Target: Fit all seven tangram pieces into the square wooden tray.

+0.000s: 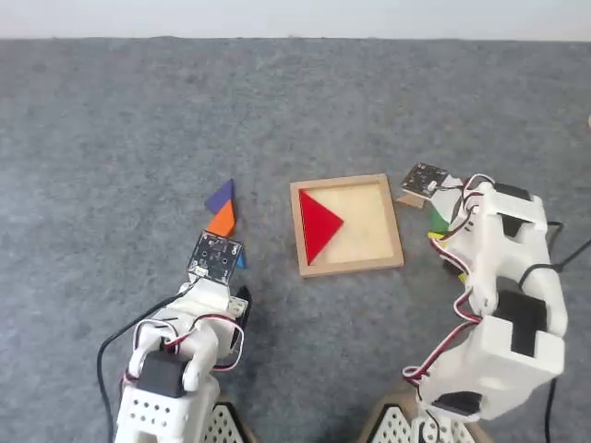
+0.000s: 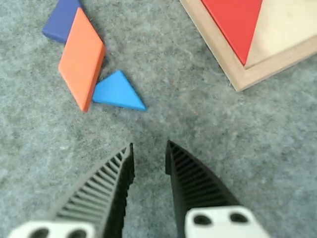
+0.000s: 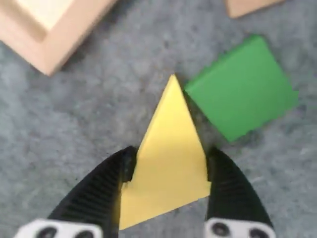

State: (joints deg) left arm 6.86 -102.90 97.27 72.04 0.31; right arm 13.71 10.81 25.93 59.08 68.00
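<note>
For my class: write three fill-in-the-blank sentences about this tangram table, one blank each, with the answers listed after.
The red triangle lies inside the wooden ___.
The yellow triangle sits between the ___ of the right gripper.
The left gripper has ___ between its jaws.
Missing words: tray; jaws; nothing.

Soft, even light falls from above on the grey table (image 1: 111,138). Shadows are faint and short: a thin dark edge under the wooden tray (image 1: 353,264), a soft patch beside the green square (image 3: 242,89) and yellow triangle (image 3: 168,163)
</note>
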